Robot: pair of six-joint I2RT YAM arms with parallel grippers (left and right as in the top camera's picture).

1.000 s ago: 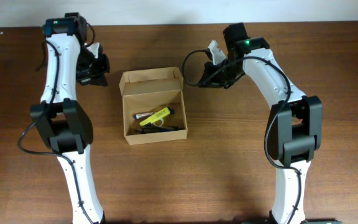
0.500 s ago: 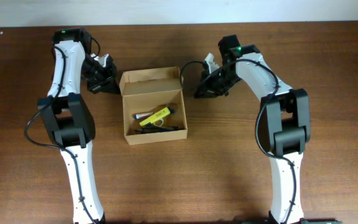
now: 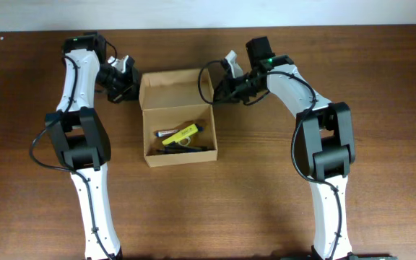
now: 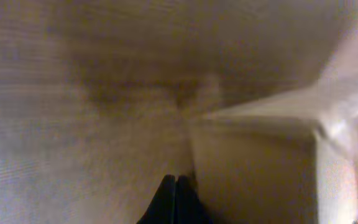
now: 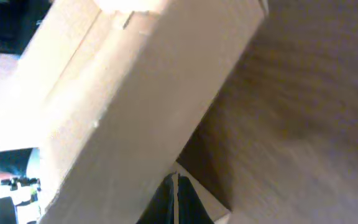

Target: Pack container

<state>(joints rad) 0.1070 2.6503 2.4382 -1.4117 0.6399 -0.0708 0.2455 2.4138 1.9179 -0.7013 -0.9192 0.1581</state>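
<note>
The container (image 3: 176, 87), a tan cardboard box, stands open in the middle of the table with its flap lid raised at the far side. Inside lie a yellow marker (image 3: 180, 134) and some dark pens. My left gripper (image 3: 126, 89) is shut and empty, its tips (image 4: 176, 182) against the lid's left edge (image 4: 253, 168). My right gripper (image 3: 217, 89) is shut, its tips (image 5: 174, 182) at the lid's right edge, with the cardboard (image 5: 135, 93) filling that view. Both wrist views are blurred.
The brown wooden table (image 3: 266, 188) surrounds the box. A white wall strip runs along the table's far edge (image 3: 208, 14). Both arm bases stand at the near edge.
Both grippers have moved inward toward the box's raised lid, the left one rightward and the right one leftward, until they flank it. The lid stands slightly more upright.
</note>
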